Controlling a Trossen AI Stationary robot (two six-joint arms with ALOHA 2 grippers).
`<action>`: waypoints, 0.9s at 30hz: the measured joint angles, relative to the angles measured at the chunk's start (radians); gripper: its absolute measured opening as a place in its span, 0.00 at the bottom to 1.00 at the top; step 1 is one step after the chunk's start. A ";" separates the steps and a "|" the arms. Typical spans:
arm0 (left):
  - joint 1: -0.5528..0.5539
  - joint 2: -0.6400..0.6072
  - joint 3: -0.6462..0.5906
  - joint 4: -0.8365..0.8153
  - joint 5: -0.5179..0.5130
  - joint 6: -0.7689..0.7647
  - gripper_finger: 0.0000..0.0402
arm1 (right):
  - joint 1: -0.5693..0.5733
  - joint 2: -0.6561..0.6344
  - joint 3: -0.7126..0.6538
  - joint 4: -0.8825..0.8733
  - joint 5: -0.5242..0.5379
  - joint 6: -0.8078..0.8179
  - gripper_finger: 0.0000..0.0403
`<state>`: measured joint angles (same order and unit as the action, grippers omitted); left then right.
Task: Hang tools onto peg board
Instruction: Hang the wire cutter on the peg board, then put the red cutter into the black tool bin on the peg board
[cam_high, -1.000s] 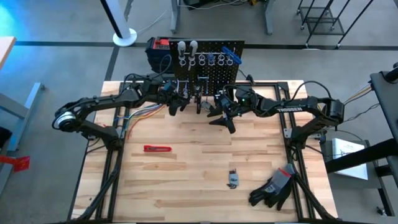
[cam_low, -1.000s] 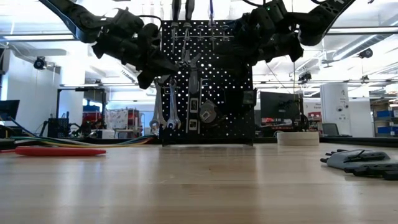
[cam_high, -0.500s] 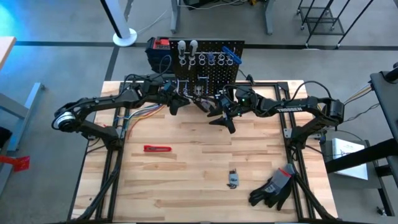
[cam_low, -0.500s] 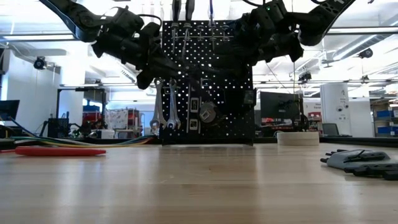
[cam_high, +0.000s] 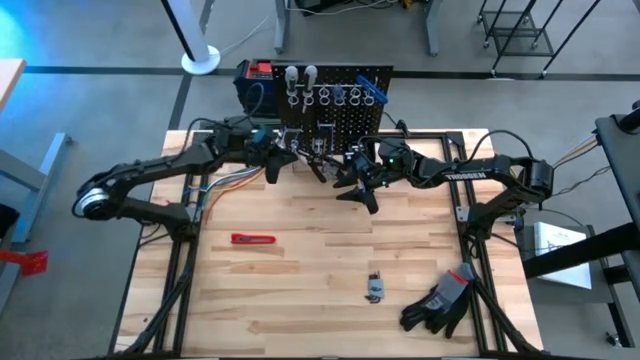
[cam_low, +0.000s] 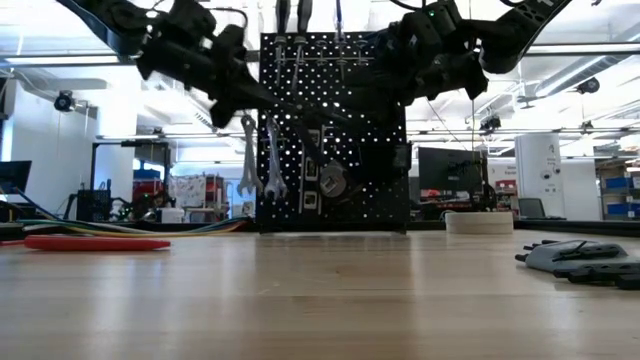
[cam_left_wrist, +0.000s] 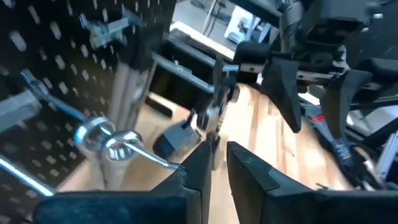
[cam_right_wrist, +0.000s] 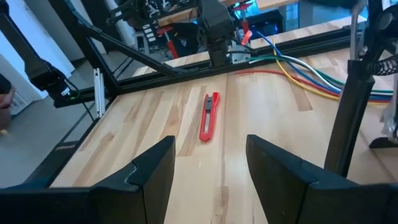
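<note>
peg board (cam_high: 340, 100): flat black perforated panel standing upright at the table's 12 o'clock edge, silver ring hooks along the top, lots of little round holes.
tools hung: two shiny silver wrenches (cam_low: 258, 158) dangle on the board's left half, tilted, with dark pliers-type shapes beside them.
left gripper (cam_high: 272, 160): right up against the board's face at about 11 o'clock from table centre. Dark fingers (cam_left_wrist: 198, 171) nearly together, just a thin slit, and I can't make out whether anything's pinched in there.
right gripper (cam_high: 358, 182): just off the board's right half, around 1 o'clock. Chunky black fingers (cam_right_wrist: 149, 171) spread apart, nothing between them.
red utility knife (cam_high: 254, 239): slim red handle, flat on the blond wood planks at 9 o'clock.
small metal tool (cam_high: 375, 287): lying at 5 o'clock.
black gloves (cam_high: 438, 300): crumpled at 4 o'clock near the edge.
</note>
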<state>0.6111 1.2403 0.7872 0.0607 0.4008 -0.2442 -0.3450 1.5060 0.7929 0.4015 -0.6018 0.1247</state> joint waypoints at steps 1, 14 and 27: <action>0.001 -0.020 0.000 -0.013 -0.004 0.023 0.10 | 0.000 -0.003 0.000 0.000 0.000 0.003 0.47; 0.001 -0.311 0.000 -0.199 -0.159 0.140 0.10 | -0.024 -0.212 -0.001 -0.094 0.002 -0.067 0.41; -0.122 -0.419 -0.138 -0.387 -0.147 0.092 0.10 | -0.024 -0.289 -0.032 -0.233 0.261 -0.094 0.26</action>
<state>0.4893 0.8216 0.6490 -0.3263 0.2533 -0.1523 -0.3691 1.2167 0.7612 0.1680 -0.3412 0.0311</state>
